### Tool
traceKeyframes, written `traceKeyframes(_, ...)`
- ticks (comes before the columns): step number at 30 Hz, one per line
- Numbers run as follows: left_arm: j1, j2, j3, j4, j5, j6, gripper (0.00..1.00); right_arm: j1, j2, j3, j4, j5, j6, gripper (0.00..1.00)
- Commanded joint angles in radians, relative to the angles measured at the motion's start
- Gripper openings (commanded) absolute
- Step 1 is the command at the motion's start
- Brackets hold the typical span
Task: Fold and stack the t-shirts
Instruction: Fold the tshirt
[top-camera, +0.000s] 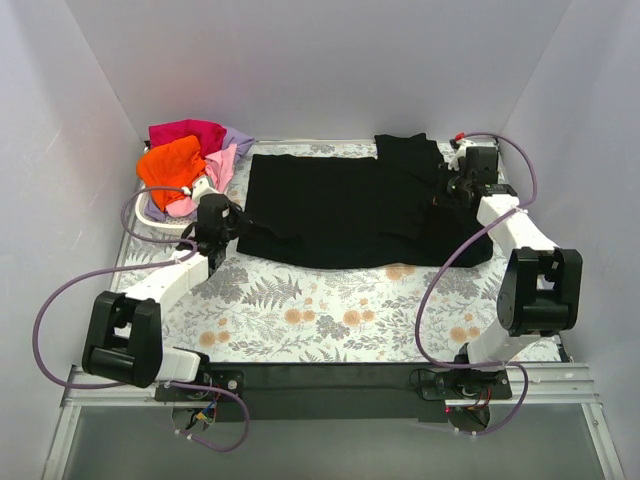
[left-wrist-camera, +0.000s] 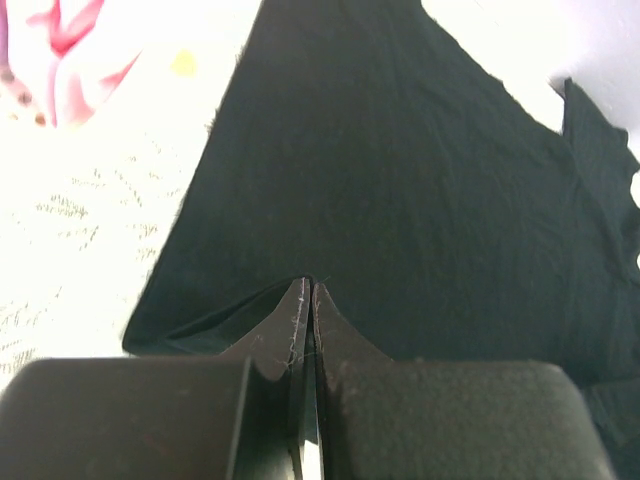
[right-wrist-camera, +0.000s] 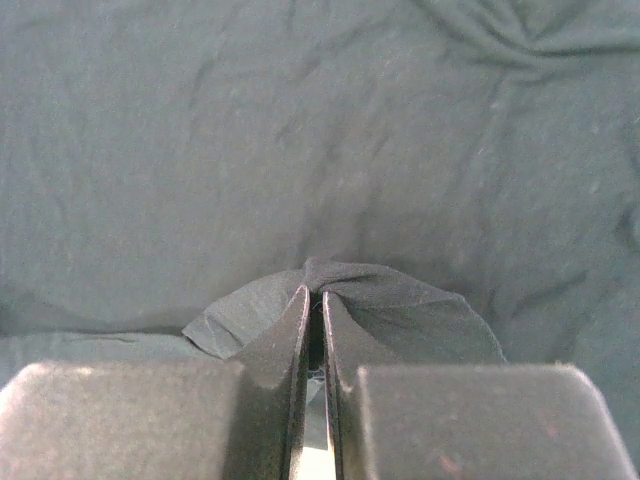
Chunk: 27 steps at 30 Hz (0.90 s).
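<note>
At 9 o'clock on tabletop | left end effector clamps edge of black t-shirt | shirt's long axis runs 9-to-3 o'clock | right end effector clamps its 3 o'clock end

No text, label, brand, number or sign could be read in any of the three views. The black t-shirt showed plain cloth, and the bench cover bore only a fern-and-flower print without lettering.
</note>
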Motion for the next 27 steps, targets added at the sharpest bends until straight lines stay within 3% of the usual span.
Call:
traceKeyframes(1, 0.019, 0.024, 0.059, 0.029, 0.003, 0.018, 0.00, -0.017, 0.032, 0.083, 0.045, -0.004, -0.017, 0.01)
traceKeyframes(15, 0.071, 0.304, 0.275, 0.036, 0.058, 0.043, 0.00, -0.061, 0.247, 0.278, 0.022, -0.024, -0.025, 0.01)
traceKeyframes(27, 0.080, 0.327, 0.234, 0.157, 0.066, 0.075, 0.00, -0.078, 0.315, 0.298, -0.004, 0.070, -0.053, 0.01)
